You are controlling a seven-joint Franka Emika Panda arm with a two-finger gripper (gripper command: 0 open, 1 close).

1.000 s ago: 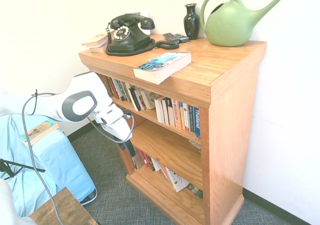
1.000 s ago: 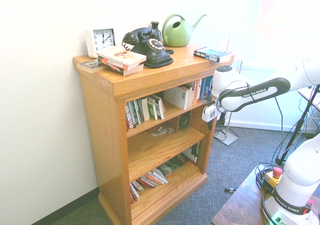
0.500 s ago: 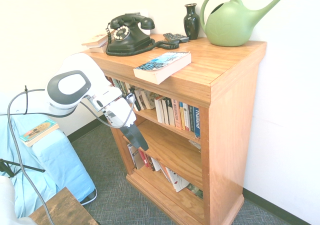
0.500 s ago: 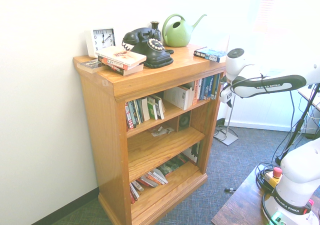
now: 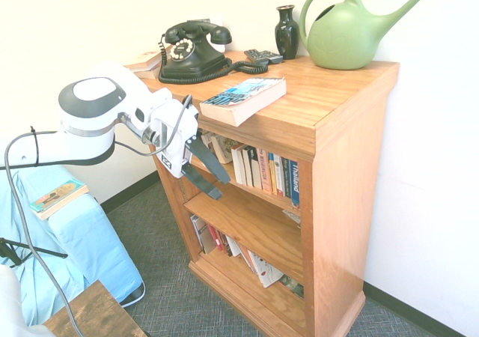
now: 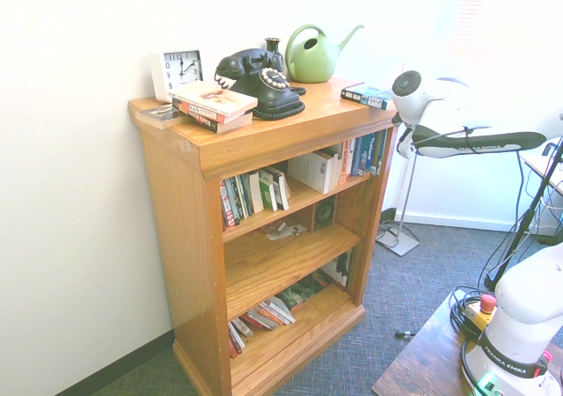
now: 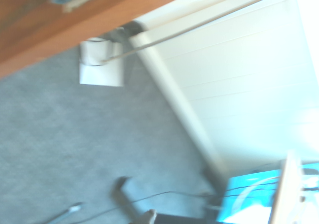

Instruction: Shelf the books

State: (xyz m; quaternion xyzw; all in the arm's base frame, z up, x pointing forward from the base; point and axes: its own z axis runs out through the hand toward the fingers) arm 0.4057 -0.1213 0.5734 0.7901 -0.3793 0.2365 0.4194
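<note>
Book (image 5: 243,99) with blue cover lies flat on top of the shelf (image 5: 329,105), at two o'clock from the jaws, long axis toward them. Gripper (image 5: 209,174) is spread and empty.

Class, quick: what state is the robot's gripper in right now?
Two-finger gripper: open, holding nothing, in front of the orange-brown wooden bookcase.
</note>
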